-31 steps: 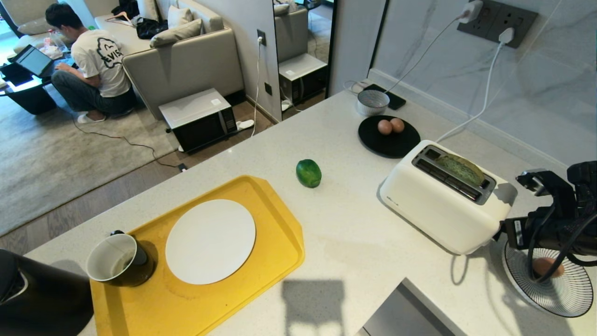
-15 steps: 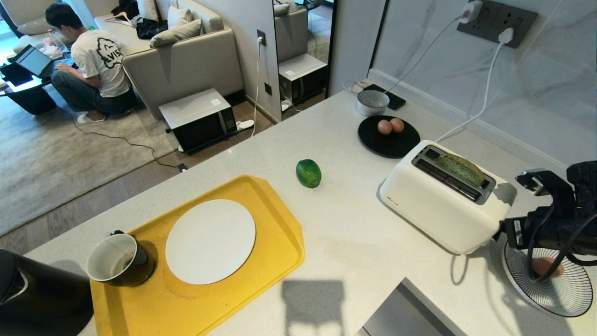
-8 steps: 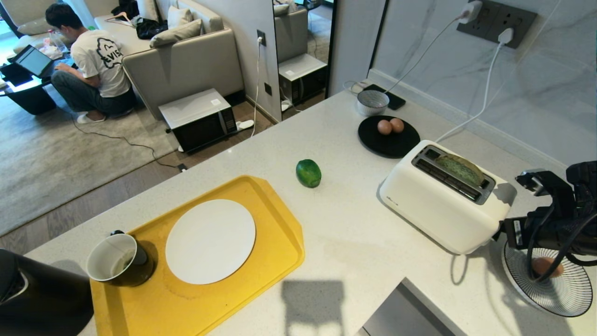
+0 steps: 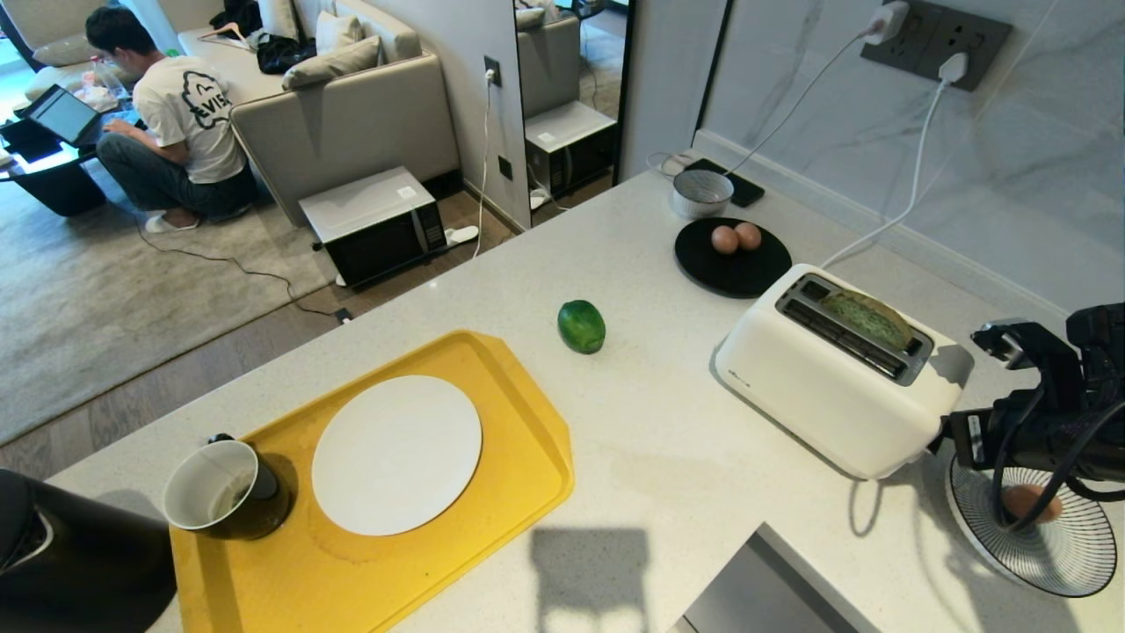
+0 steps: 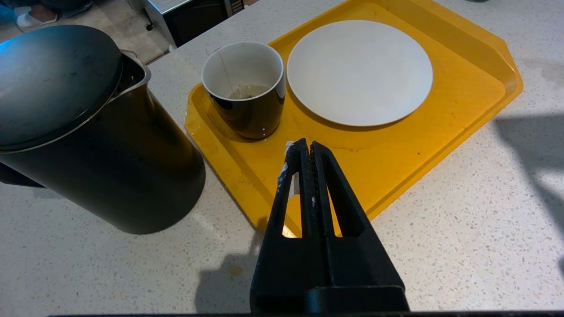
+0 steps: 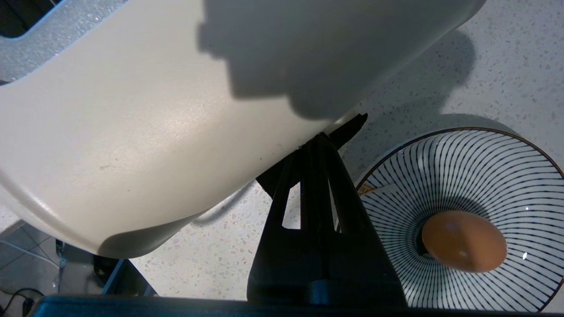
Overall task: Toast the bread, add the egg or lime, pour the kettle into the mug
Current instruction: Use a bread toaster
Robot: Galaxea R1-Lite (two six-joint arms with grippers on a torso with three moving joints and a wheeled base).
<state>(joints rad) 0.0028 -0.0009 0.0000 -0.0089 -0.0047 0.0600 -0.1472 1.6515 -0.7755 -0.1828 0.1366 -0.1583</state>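
The bread (image 4: 866,318) stands in a slot of the white toaster (image 4: 826,387). The green lime (image 4: 581,326) lies on the counter left of the toaster. Two eggs (image 4: 736,237) sit on a black plate, and another egg (image 6: 462,240) lies in a striped bowl (image 6: 462,176). The mug (image 5: 246,88) stands on the yellow tray (image 5: 440,145), with the black kettle (image 5: 88,132) beside the tray. My right gripper (image 6: 319,138) is shut and empty, tips against the toaster's end by its black lever (image 6: 350,125). My left gripper (image 5: 307,145) hangs shut and empty over the tray near the mug.
A white plate (image 4: 397,454) lies on the tray. A grey-white bowl (image 4: 701,192) and cables sit at the counter's far end by the wall. A person sits on the floor beyond the counter's left edge, near a sofa and a microwave.
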